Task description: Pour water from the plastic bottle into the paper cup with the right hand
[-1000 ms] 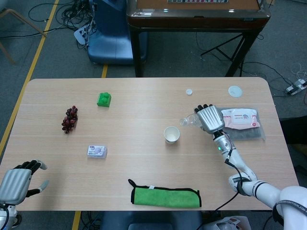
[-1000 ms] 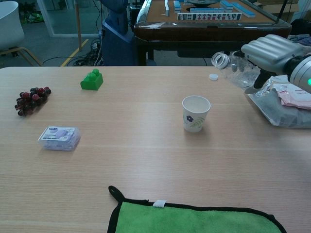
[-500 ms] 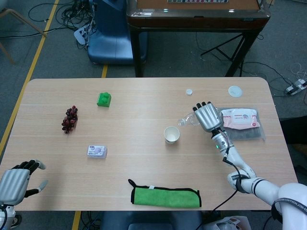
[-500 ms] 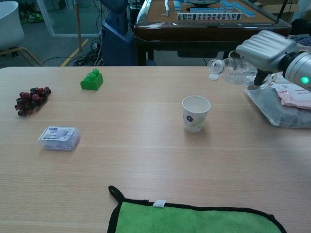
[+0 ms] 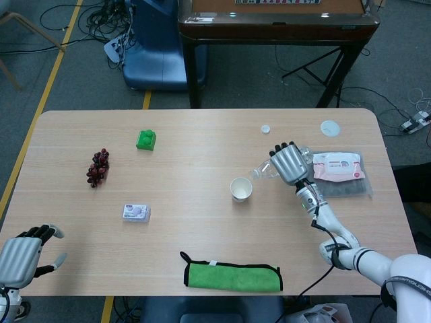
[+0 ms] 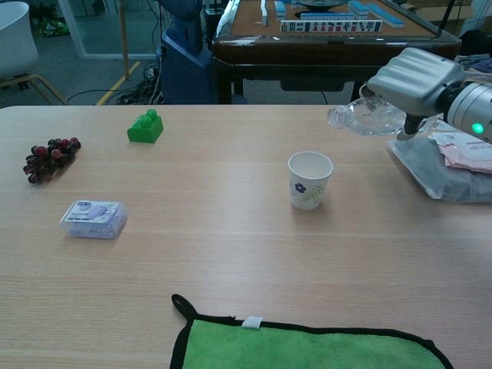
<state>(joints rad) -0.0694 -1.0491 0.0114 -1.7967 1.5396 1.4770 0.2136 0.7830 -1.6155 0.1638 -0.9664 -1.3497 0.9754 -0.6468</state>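
Note:
A white paper cup (image 5: 241, 189) (image 6: 310, 179) with a blue flower print stands upright near the table's middle. My right hand (image 5: 290, 163) (image 6: 416, 79) grips a clear plastic bottle (image 5: 267, 171) (image 6: 363, 118), uncapped and tipped nearly level, its mouth pointing left toward the cup. The mouth hangs above the table, up and to the right of the cup's rim, apart from it. My left hand (image 5: 20, 257) hovers over the table's near left corner, fingers apart, holding nothing.
A small white bottle cap (image 5: 265, 128) lies behind the cup. A wet-wipes pack (image 5: 339, 168) (image 6: 453, 157) sits right of my right hand. Green cloth (image 5: 232, 276) (image 6: 307, 346) at the front edge; green block (image 5: 145, 139), grapes (image 5: 98, 167) and small box (image 5: 136, 212) on the left.
My right hand has moved the bottle slightly left toward the cup and tipped its mouth lower. The left hand has stayed at about the same height.

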